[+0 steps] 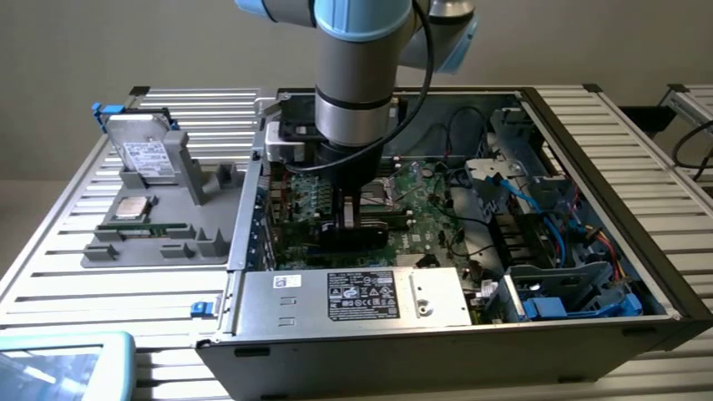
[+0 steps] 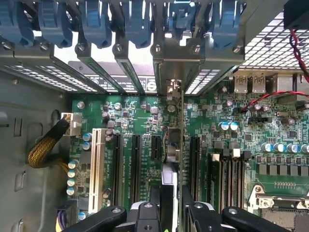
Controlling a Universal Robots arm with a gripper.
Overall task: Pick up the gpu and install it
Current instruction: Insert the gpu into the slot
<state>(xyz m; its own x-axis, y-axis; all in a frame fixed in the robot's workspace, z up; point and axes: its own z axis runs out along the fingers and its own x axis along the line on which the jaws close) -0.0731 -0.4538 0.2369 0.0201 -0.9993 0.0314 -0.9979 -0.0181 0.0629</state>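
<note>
Fingers: the gripper [image 2: 171,205] pinches the gpu [image 2: 181,159] by its top edge, fingers [image 2: 155,203] pressed to either face of the thin card.
Card: it stands on edge straight below the wrist, its long axis running along the slots toward the rear brackets [image 2: 174,58].
Slots: black expansion slots [image 2: 136,166] lie just beside the card on both sides, parallel to it; whether it is fully seated I cannot tell.
Case: in the exterior view the arm [image 1: 354,92] reaches down into the open computer [image 1: 579,242] over the green board [image 1: 429,205].
Counter: a grey tray [image 1: 156,221] with a drive [image 1: 145,154] sits well apart, toward the exterior view's left.
</note>
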